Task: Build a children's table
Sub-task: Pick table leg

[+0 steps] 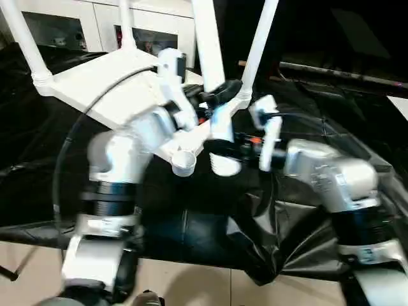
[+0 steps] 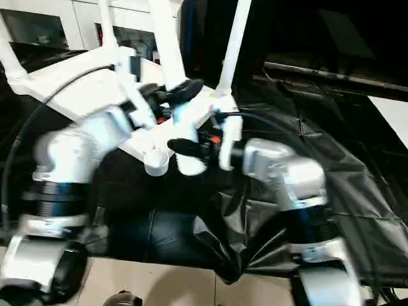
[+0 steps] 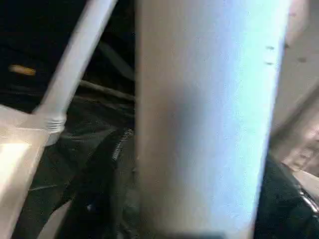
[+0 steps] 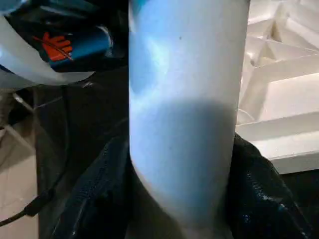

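Upturned white plastic rectangular tabletop [image 1: 102, 86] lies on black-covered table [image 1: 191, 223], three white tubular legs socketed upright, both pincers grasping the fourth leg [image 1: 207, 44] over the near corner socket [image 1: 183, 162]: left pincer [image 1: 220, 95] higher, right pincer [image 1: 220, 148] lower.

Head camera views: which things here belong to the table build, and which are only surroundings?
Part of the job:
- tabletop, upside down
- three legs standing in corner sockets
- fourth leg, between both pincers
- empty corner socket

Just surroundings:
- black cover on the work table
- white cabinet
- floor
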### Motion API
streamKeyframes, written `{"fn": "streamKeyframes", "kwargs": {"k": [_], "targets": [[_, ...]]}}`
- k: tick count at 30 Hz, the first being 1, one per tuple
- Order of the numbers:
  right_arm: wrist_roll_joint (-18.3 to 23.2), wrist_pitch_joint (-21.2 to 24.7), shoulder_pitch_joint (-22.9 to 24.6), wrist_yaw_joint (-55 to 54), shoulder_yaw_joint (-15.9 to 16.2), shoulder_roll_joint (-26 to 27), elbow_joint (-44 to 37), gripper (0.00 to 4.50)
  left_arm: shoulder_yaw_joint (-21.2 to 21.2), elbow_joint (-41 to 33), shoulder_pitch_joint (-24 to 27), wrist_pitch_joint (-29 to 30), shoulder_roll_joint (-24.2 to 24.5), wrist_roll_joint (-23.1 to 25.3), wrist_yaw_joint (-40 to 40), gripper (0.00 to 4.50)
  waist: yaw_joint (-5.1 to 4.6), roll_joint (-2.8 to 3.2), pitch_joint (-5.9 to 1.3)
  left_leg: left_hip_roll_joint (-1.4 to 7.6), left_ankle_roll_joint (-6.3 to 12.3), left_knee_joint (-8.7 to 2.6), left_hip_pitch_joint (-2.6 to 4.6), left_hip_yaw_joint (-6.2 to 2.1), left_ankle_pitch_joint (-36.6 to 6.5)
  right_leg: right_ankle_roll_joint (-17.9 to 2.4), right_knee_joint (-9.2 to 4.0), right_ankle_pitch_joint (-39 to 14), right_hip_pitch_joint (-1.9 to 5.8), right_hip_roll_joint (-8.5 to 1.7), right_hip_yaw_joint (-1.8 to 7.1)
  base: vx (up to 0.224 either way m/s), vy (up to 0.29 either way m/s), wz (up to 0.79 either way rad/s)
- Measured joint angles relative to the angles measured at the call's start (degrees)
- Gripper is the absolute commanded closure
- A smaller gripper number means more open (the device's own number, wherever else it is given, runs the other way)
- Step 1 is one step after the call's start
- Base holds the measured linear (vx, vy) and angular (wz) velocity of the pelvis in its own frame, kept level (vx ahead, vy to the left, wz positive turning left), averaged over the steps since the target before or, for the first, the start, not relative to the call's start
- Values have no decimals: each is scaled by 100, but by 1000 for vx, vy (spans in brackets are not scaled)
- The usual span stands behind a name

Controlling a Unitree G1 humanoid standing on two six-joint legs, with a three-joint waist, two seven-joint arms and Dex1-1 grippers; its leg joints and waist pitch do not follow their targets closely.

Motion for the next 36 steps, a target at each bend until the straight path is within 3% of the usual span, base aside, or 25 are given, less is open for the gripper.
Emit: {"fn": "streamKeyframes", "kwargs": {"k": [9, 10, 11, 19, 27, 36], "targets": [[-130, -106, -49, -186, 0, 111, 26, 251, 150, -116, 25, 18, -106, -2, 237, 249, -6, -14, 4, 0, -1, 0, 0, 0, 2, 3, 0, 2, 0, 0, 0, 0, 0, 0], [-93, -106, -71, -186, -8, 122, 35, 195, 174, -151, 25, 27, -103, -3, 237, 254, -7, -15, 4, 0, -1, 0, 0, 0, 2, 3, -1, 2, 0, 0, 0, 0, 0, 0], [-29, -104, -80, -186, -42, 126, 39, 181, 192, -189, 26, 44, -104, -13, 236, 254, -8, -17, 3, 0, -1, 0, 0, 0, 2, 3, -1, 2, 0, 0, 0, 0, 0, 0], [459, 310, -235, 436, -316, -305, 29, 113, 470, -215, 75, 541, -90, -622, 138, 260, 17, -34, 4, 0, 3, 1, -2, 0, 4, 4, -4, 4, 2, 0, 0, 0, 0, 0], [1006, 900, -273, 1214, -451, -868, -94, 107, 918, -194, 27, 1236, -86, -1575, -122, 260, 19, -52, 7, 0, 9, 1, -2, 0, 9, 2, -3, 7, 1, 0, -2, 0, 0, 0], [1512, 1311, -275, 1580, -588, -1061, -227, 107, 899, -528, 30, 1603, 34, -1964, -446, 260, 32, -140, -1, 2, 7, 1, -1, 0, 12, 3, -3, 10, 1, 0, -4, 0, 0, 0]]}}
